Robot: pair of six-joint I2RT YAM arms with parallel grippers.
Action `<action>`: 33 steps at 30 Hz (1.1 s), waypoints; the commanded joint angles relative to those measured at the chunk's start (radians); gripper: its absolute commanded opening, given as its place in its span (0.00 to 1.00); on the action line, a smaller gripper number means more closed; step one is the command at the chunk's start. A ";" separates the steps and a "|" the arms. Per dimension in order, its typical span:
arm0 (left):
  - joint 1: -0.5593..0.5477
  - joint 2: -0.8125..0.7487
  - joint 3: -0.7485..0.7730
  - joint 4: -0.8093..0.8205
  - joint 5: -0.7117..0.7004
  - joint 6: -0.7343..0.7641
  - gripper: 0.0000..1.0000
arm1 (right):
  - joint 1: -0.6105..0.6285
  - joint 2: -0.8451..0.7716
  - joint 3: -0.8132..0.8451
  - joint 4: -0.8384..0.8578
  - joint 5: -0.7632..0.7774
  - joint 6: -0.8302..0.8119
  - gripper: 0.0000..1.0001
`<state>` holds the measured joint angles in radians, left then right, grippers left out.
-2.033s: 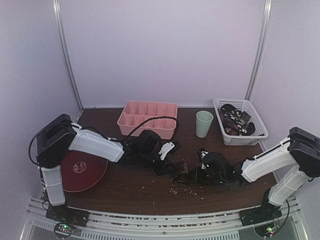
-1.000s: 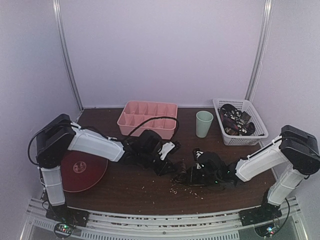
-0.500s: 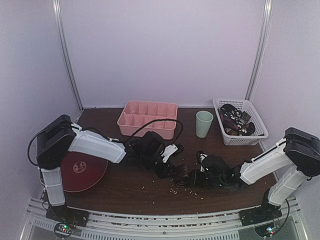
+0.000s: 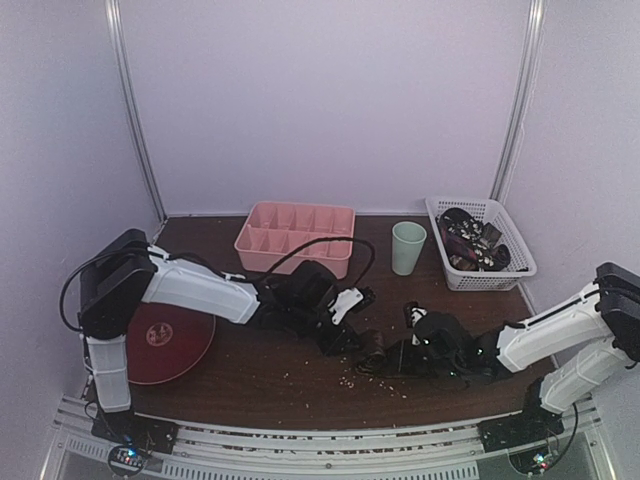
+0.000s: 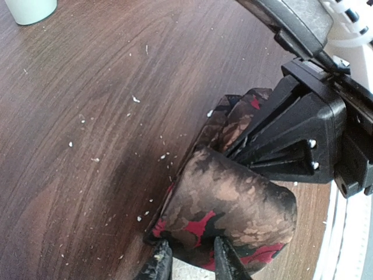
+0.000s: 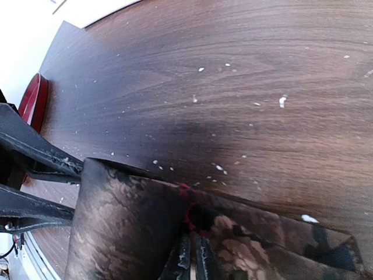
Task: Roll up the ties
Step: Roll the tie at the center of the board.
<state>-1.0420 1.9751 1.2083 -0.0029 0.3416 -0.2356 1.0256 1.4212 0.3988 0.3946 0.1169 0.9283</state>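
One of the ties, brown, black and red, lies partly rolled into a coil (image 4: pixel 372 348) on the dark table. In the left wrist view the coil (image 5: pixel 233 201) fills the lower middle. My left gripper (image 5: pixel 190 263) has its jaws a little apart with the coil's near end between them, both touching the fabric. From the right, my right gripper (image 6: pixel 193 258) pinches the tie at a red fold where the coil (image 6: pixel 116 233) meets the flat tail (image 6: pixel 280 245); its jaws are almost together. From above, the left gripper (image 4: pixel 345 335) and right gripper (image 4: pixel 395 358) flank the coil.
At the back stand a pink divided tray (image 4: pixel 295 235), a pale green cup (image 4: pixel 408 247) and a white basket (image 4: pixel 512 262) holding more dark ties. A red plate (image 4: pixel 160 340) lies at the left. White crumbs dot the table (image 4: pixel 300 385).
Coil and both grippers have shifted a little to the right. The right arm has drawn back rightward, its jaws having opened and closed again on the fabric. The left jaws stand slightly wider.
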 commanded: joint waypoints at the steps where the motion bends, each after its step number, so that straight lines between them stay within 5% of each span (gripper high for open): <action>1: -0.009 0.029 0.042 -0.016 0.014 0.022 0.26 | 0.005 -0.053 -0.026 -0.063 0.061 0.018 0.08; 11: -0.026 0.052 0.085 -0.020 0.015 0.021 0.27 | 0.005 -0.279 -0.045 -0.124 0.136 0.041 0.34; 16: -0.036 0.069 0.092 0.000 0.009 0.014 0.27 | -0.015 -0.258 -0.025 -0.100 0.094 0.045 0.43; 24: -0.052 0.070 0.095 0.010 0.023 0.015 0.27 | -0.021 -0.192 -0.004 -0.112 0.076 0.063 0.42; 33: -0.053 0.061 0.082 0.049 0.019 0.005 0.27 | -0.021 -0.179 -0.082 -0.042 0.020 0.106 0.28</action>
<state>-1.0885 2.0254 1.2850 -0.0013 0.3515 -0.2302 1.0077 1.2457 0.3672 0.3222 0.1627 1.0031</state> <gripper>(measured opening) 0.267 0.298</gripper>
